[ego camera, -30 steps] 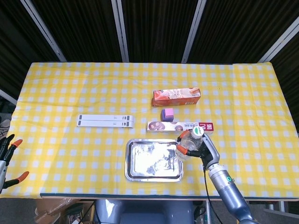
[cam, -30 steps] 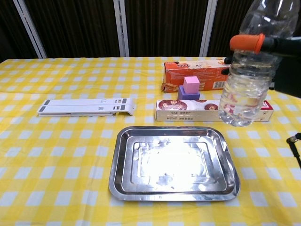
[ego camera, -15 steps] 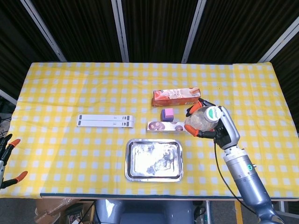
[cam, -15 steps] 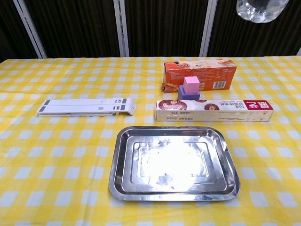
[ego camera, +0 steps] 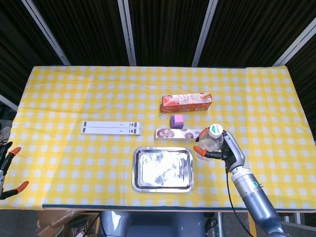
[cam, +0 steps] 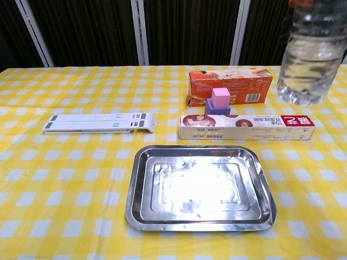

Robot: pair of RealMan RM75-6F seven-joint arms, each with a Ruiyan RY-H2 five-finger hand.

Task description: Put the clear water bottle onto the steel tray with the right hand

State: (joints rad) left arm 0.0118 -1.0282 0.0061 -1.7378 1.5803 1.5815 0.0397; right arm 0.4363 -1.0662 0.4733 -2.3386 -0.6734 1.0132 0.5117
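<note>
Left hand (ego camera: 9, 168) is sitting at the lower left edge of the head view, off the table, orange fingertips spread apart and holding nothing. White folded stand (ego camera: 112, 128) is lying flat at left centre on the yellow checked cloth (ego camera: 59, 98). Tray (ego camera: 139, 180) is resting at lower centre, its pan bare and reflecting light. Above it, long box (ego camera: 173, 133) is lying crosswise; purple cube (ego camera: 177, 120) is sitting just behind that, and orange box (ego camera: 186, 102) further up. In the chest view the cube shows as a pink block on a purple one (cam: 219, 101).

Right hand (ego camera: 222, 152) is gripping the bottle (ego camera: 210, 143) at lower right centre of the head view, fingers wrapped round its body, cap up. Bottle is hanging in the air just right of the tray's upper right corner, not over the pan. In the chest view the bottle (cam: 310, 54) is filling the upper right corner, its base clear of the cloth.
</note>
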